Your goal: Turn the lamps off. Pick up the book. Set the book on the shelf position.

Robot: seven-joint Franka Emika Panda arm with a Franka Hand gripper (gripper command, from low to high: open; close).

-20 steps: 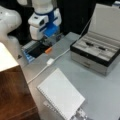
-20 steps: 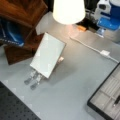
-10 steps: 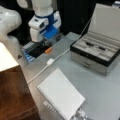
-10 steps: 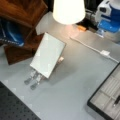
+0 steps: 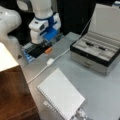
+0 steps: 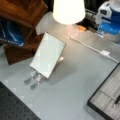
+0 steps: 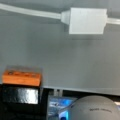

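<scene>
We start with the bench [image 5: 100, 90], a grey surface that carries everything in both front views. At a front view's left stands the shelf position [image 5: 12, 95], a dark wood-grain board; the other angle shows it tilted at upper left [image 6: 22, 10]. The grey open case [image 5: 100, 50] sits at a front view's right.

The lamp [image 6: 68, 10] glows bright, so we judge the lamp step not yet complete.

The book [image 5: 61, 92] leans on its stand strips [image 6: 33, 77] at a front view's bottom, well apart from the arm; it also shows propped just beside the wood board [image 6: 48, 57]. It is not grasped.

The end effector [image 5: 41, 46] hangs well above the bench's far edge, near the orange button [image 5: 48, 50] and close to the white inline switch [image 5: 50, 61] on the cable [image 5: 65, 52]. In the wrist view the switch [image 7: 86, 20] and the orange block [image 7: 22, 77] appear, but no fingers — we cannot tell whether the end effector is released or clenched.

Risks, as we judge them:
- The switch lies loose on a thin cable; an off-centre press could slide it aside rather than actuate it.
- The orange block sits near the switch — a misaimed descent could strike it instead.
- The book rests on a steep lean; a nudge could tip it off the strips.
</scene>
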